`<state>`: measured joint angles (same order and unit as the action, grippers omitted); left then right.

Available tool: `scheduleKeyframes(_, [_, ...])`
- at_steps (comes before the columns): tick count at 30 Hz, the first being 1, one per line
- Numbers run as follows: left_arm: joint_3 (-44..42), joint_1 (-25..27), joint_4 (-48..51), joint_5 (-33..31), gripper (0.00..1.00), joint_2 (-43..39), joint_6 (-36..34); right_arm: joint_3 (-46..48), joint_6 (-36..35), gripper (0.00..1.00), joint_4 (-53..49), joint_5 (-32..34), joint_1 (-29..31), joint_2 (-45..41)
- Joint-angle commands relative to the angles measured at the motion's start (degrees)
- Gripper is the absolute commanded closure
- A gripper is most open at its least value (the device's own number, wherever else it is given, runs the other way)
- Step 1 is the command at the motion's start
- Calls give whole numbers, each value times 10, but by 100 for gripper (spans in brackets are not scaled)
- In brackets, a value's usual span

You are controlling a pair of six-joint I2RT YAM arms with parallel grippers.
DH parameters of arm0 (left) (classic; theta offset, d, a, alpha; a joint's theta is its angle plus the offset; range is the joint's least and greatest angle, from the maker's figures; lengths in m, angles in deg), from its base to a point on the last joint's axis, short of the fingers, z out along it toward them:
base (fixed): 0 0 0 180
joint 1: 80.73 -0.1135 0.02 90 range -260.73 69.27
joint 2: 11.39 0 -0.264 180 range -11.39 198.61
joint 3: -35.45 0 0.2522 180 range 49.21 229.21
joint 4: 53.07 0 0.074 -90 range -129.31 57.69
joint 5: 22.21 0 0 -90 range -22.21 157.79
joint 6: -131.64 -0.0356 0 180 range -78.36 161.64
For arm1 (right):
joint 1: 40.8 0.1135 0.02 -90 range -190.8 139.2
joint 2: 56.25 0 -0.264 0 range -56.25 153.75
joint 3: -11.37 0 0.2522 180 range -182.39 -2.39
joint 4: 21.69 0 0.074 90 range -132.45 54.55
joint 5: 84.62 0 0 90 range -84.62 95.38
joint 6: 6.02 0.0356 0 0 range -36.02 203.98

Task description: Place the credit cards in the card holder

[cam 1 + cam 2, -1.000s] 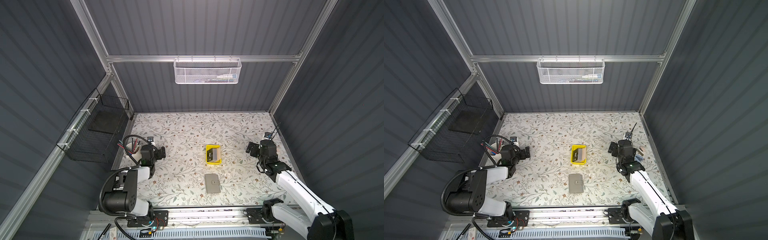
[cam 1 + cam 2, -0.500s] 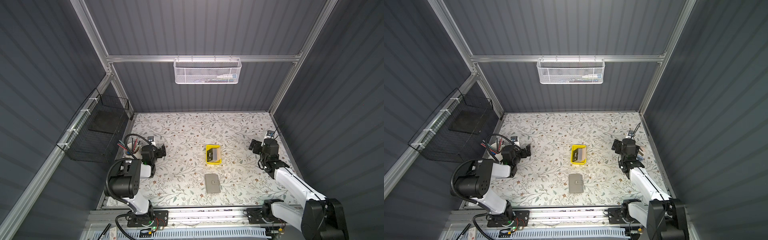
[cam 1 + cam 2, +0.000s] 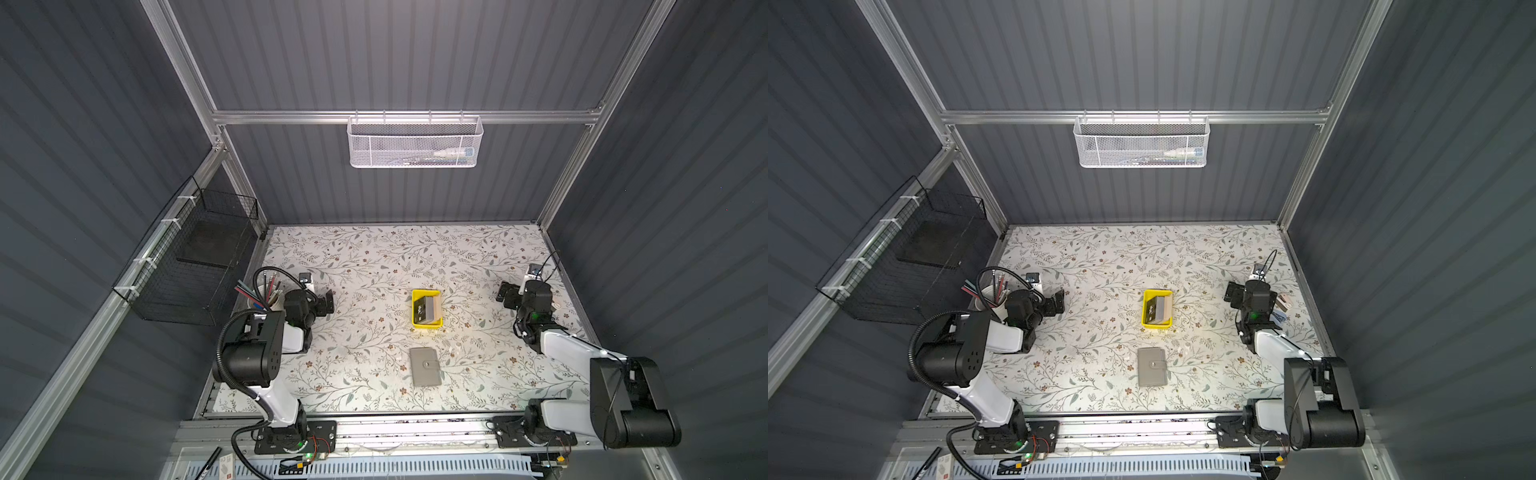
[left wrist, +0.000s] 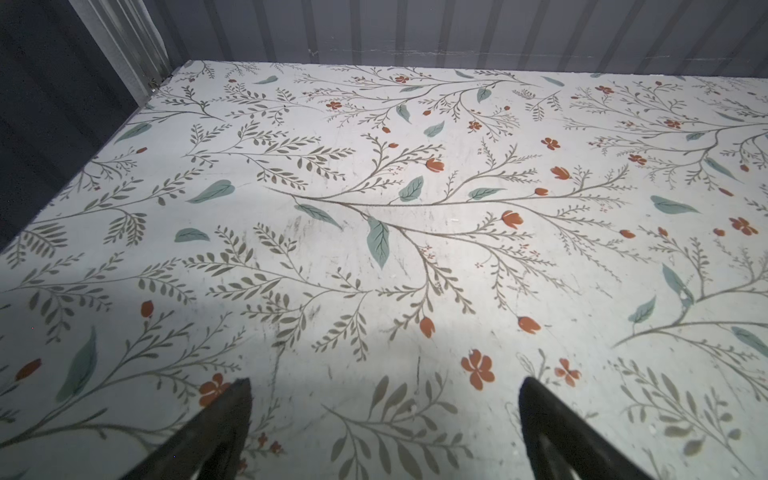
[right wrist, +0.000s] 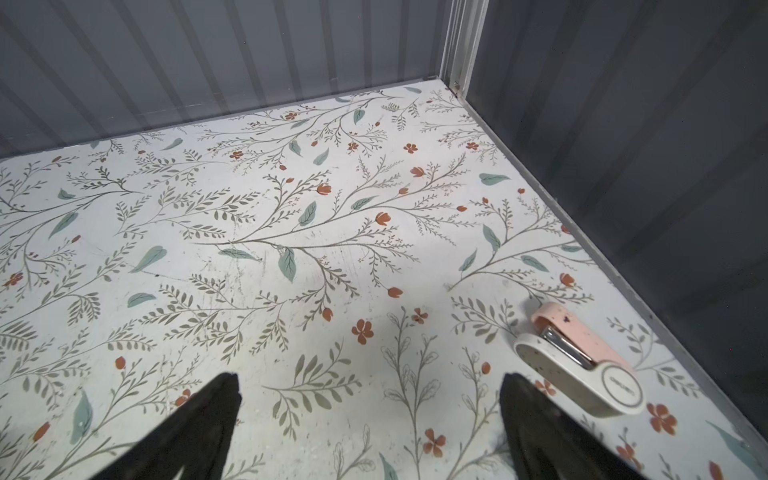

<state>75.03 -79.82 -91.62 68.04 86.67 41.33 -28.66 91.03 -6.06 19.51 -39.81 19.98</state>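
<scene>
Top views both show one card holder (image 3: pixel 424 367), seemingly two credit cards (image 3: pixel 424 311).

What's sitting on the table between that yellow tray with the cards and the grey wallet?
Nothing. Between the yellow tray and the card holder there is only bare flowered table, as both top views show.

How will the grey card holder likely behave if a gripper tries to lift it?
The card holder lies flat and thin on the table, so it may slide rather than lift. Its tab looks snapped shut, so it probably stays closed. It seems soft, likely flexing.
</scene>
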Motion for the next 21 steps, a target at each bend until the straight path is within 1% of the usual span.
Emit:
scheduleKeyframes(1, [9, -4, -3, 6, 0, 2, -12, 15, -30, 1, 81, -4, -5, 4])
scheduleKeyframes(3, [9, -5, -3, 6, 0, 2, -12, 29, -32, 1, 120, -7, -11, 11])
scheduleKeyframes(5, [9, -4, -3, 7, 0, 2, -12, 39, -25, 1, 148, -37, -25, 25])
scheduleKeyframes(8, [9, -5, -3, 6, 0, 2, -12, 64, -25, 1, 219, -78, -38, 49])
scheduleKeyframes(10, [9, -4, -3, 6, 0, 2, -12, 65, -18, 1, 206, -101, -49, 45])
scheduleKeyframes(11, [9, -5, -3, 6, 0, 2, -12, 67, -16, 1, 222, -122, -57, 54])
scheduleKeyframes(12, [9, -4, -3, 6, 0, 2, -12, 68, -15, 1, 228, -129, -59, 57])
scheduleKeyframes(14, [9, -4, -3, 6, 0, 2, -12, 66, -15, 1, 211, -129, -59, 49])
scheduleKeyframes(21, [9, -4, -3, 6, 0, 2, -12, 64, -19, 1, 211, -129, -57, 52])
